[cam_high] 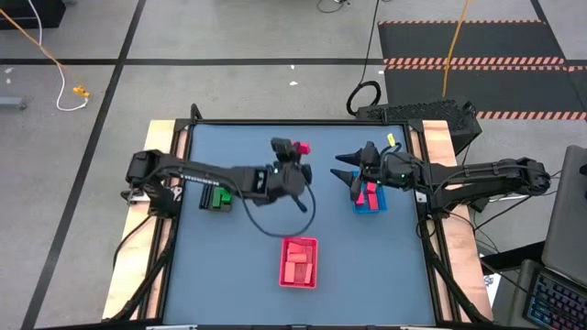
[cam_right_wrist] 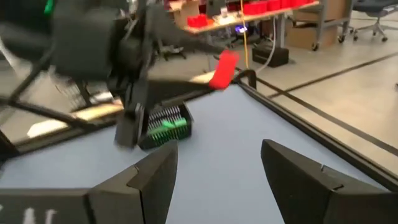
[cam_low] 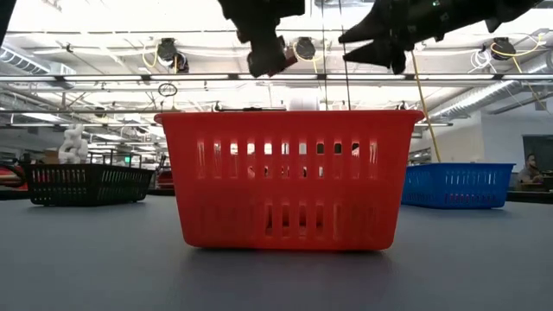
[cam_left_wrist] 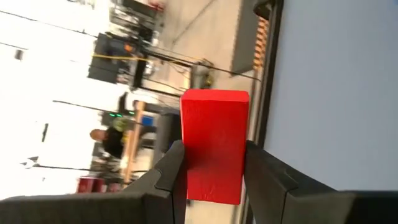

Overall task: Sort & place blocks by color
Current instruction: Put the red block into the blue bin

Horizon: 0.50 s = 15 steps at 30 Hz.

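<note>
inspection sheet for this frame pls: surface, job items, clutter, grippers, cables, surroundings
Surface: blue-grey table, light wooden side edges.
Job's things: red tray at the near middle holds salmon blocks; black tray on the left holds green blocks; blue tray on the right holds magenta-red blocks; one red block is held in the air.
Clutter: nothing seen.
Grippers: left gripper is shut on the red block, raised over the table's far middle; right gripper is open, empty, over the blue tray.
Cables: a black cable loops under the left arm; an orange cord lies on the floor.
Surroundings: hazard-striped floor mats; a person far off in the left wrist view.
</note>
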Motion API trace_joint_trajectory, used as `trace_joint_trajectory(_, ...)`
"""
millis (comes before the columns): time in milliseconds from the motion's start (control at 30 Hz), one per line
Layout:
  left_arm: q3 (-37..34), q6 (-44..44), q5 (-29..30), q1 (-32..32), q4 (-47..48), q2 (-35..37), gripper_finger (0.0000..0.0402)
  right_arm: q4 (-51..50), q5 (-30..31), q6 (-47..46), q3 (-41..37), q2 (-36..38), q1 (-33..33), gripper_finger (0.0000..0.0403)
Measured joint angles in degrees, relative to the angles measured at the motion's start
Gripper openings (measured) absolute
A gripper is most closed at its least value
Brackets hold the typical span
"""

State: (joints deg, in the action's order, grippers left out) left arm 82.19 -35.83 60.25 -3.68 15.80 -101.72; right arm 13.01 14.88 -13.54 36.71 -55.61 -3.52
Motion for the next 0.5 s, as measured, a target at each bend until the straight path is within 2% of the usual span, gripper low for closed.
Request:
trace_joint_trajectory(100,0.1,-0.8,3.4,-2.3,-2.5,-1.4,0.0118,1.4,0.0,-1.7,0.0,-0.1,0.9,0.0226)
trace_joint_trajectory(200,0.1,0.8,4.4,-3.4,-4.5,-2.5,0.0118,3.3,-0.1,-1.9,0.0,-1.3,2.1,0.0226)
trace_joint_trajectory(500,0.1,5.2,3.0,-3.7,-7.4,-5.5,0.0118,10.8,-0.1,-1.6,0.0,-7.5,3.2,0.0226)
